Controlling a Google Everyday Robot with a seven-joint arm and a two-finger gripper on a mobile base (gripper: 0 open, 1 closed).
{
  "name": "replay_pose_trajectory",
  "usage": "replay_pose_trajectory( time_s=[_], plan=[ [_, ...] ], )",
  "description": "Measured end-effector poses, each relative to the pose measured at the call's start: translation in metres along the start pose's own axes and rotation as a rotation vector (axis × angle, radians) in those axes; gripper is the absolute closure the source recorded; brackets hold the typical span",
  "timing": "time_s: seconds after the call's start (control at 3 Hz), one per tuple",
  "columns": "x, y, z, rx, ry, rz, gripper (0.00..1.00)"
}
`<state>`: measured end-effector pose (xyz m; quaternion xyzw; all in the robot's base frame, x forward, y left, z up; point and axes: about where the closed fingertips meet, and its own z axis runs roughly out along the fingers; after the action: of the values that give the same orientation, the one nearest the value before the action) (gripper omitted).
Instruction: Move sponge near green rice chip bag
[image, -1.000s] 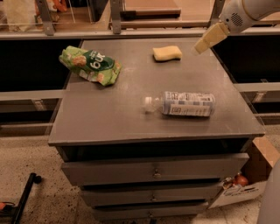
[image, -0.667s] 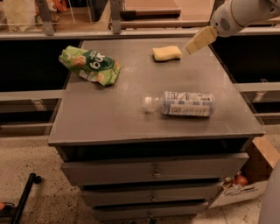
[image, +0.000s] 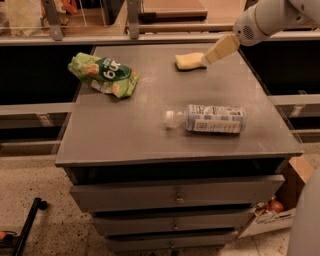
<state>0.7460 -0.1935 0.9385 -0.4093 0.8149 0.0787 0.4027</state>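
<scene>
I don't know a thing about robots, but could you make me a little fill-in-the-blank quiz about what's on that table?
1. In the picture, the claw is at the sponge's ____ end.
2. The clear bottle is not upright but lying on its ____.
3. The crumpled chip bag is coloured ____.
4. Counting them, ____ things lie on the table.
Missing words: right; side; green; three.

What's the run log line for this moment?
sponge: table rear, apart from green rice chip bag at left | gripper: at sponge's right end | bottle: lying centre right
</scene>
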Motion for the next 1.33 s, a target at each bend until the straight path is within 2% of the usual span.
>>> replay_pose_trajectory(
  time_s=[0.33, 1.0, 1.33],
  plan=[
    [-0.004, -0.005, 0.030, -0.001, -0.033, 0.022, 0.00],
    [0.000, -0.019, 0.078, 0.067, -0.088, 0.102, 0.00],
    [0.007, -0.025, 0.098, 0.101, -0.095, 0.132, 0.00]
  ],
)
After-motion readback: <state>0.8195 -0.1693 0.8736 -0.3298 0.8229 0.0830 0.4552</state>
